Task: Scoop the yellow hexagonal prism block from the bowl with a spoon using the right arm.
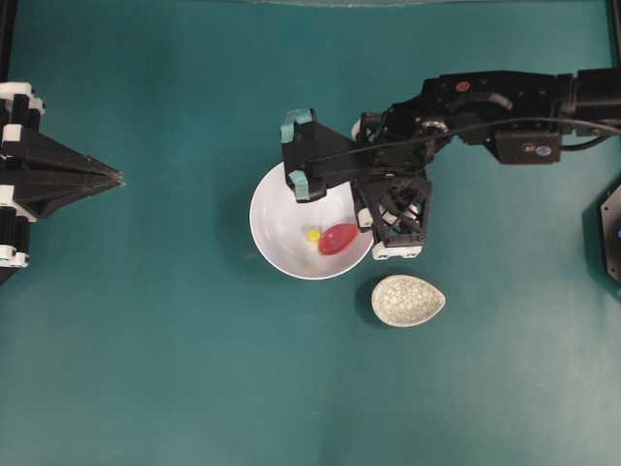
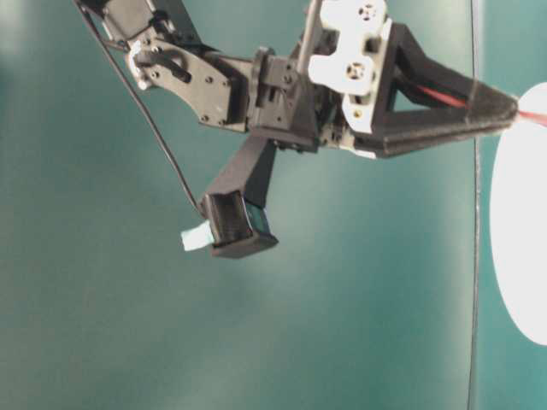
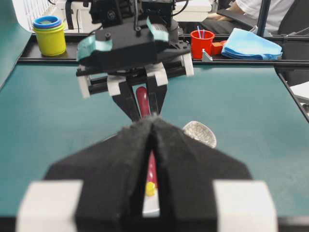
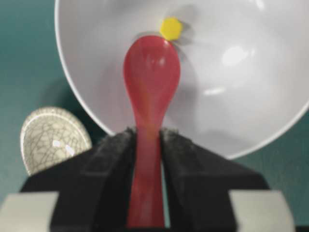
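Observation:
The white bowl (image 1: 277, 218) sits mid-table. Inside it lies the tiny yellow hexagonal prism block (image 1: 313, 234), resting on the bowl's floor. My right gripper (image 4: 147, 133) is shut on the handle of the red-pink spoon (image 4: 151, 77). The spoon's oval scoop is down in the bowl (image 4: 251, 72), its tip touching or just short of the block (image 4: 171, 28); the block is not in the scoop. The left gripper (image 1: 118, 178) rests at the far left edge, shut and empty, pointing toward the bowl. Between its fingers the left wrist view shows the block (image 3: 150, 189) and spoon (image 3: 142, 99).
A small speckled egg-shaped dish (image 1: 408, 300) lies just right of and nearer than the bowl, close under the right wrist. A black fitting (image 1: 611, 228) sits at the table's right edge. Beyond the far rail stand stacked yellow cups (image 3: 48, 36) and a red cup (image 3: 202, 43).

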You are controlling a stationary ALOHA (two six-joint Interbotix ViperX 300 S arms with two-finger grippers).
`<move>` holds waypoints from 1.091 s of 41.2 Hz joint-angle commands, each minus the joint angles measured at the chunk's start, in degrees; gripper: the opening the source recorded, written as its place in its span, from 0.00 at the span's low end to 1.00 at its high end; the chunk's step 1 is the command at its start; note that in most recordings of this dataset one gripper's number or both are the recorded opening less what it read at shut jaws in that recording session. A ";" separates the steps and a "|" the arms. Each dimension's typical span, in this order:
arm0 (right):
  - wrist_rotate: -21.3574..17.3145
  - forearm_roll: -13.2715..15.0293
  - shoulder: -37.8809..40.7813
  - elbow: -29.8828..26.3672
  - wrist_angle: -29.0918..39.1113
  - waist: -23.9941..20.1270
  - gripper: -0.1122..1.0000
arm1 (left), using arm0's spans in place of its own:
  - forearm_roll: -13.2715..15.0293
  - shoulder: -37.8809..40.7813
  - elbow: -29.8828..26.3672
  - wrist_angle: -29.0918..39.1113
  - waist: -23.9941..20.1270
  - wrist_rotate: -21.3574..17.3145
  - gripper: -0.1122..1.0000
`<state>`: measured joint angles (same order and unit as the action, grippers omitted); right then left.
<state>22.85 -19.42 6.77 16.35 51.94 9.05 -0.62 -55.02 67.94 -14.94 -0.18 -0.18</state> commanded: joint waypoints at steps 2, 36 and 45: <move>0.09 -0.09 -0.35 -2.02 -1.93 0.18 0.32 | -0.09 0.53 -1.41 -0.35 0.00 -0.09 0.13; -0.70 -0.18 -1.05 -2.37 -16.26 0.18 0.32 | -0.09 0.53 -1.41 -0.35 0.00 -0.09 0.13; -0.79 -0.35 -4.92 -2.37 -17.05 0.26 0.32 | -0.09 0.53 -1.41 -0.35 -0.09 -0.09 0.13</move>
<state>22.06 -19.51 5.27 15.47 35.42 9.32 -0.53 -55.02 67.94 -14.94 -0.18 -0.18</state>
